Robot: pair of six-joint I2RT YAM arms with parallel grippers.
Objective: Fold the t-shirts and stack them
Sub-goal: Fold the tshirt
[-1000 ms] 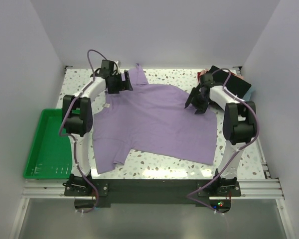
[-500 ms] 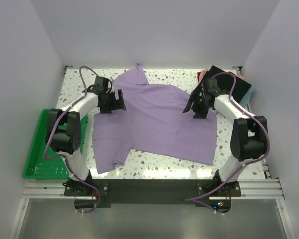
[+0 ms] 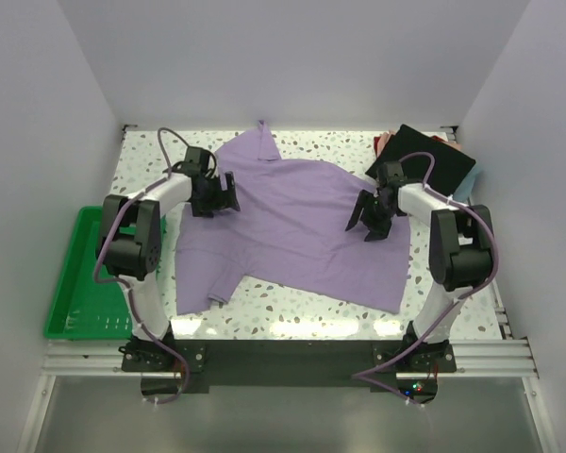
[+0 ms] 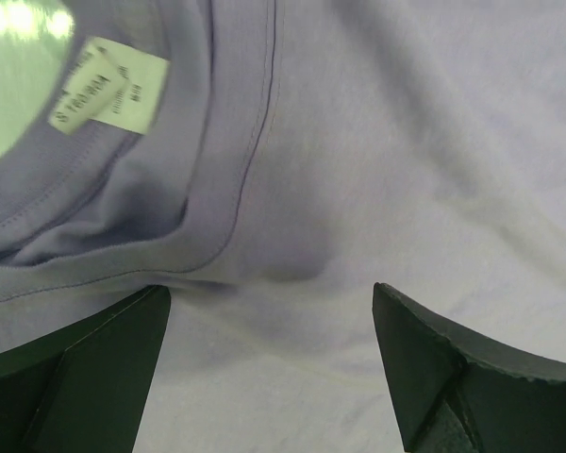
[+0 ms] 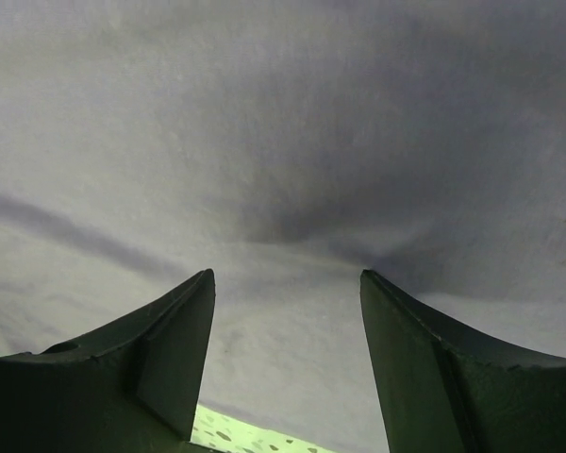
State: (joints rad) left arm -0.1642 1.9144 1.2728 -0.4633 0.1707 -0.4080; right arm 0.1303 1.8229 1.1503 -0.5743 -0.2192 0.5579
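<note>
Spread out flat in the middle of the speckled desk (image 3: 340, 143): one big purple t-shirt (image 3: 297, 231), not folded yet. One short sleeve poking up toward the back wall, the other down near the front left. A few soft wrinkles across the cloth.

Down low at the shirt's left end, right by the neck hole: the left claw (image 3: 224, 195). Wide open, nothing held. Seen from the left wrist camera: two dark fingers (image 4: 75, 377) far apart at the bottom, plain purple cloth between them. Just ahead, the curved neck band (image 4: 222, 189). Inside the neck, a small white label (image 4: 108, 85), print too blurry to read.

Down low on the shirt's right part, near its edge: the right claw (image 3: 364, 224). Open too, a bit less wide, nothing pinched. Seen from the right wrist camera: two dark fingers (image 5: 123, 368) apart, smooth purple cloth and a dark shadow between them, a tiny strip of speckled desk at the very bottom. Hard to tell whether either claw is touching the cloth or only just above it.

In the far right corner of the desk, near the purple t-shirt: a small pile of folded tees. On top, a black shirt (image 3: 429, 160). Peeking out at the back left, a pink-red shirt (image 3: 384, 142). Peeking out at the right, a light blue shirt (image 3: 470, 184).

Beside the desk on the left: a green tray (image 3: 75, 283), well apart from the pile.
</note>
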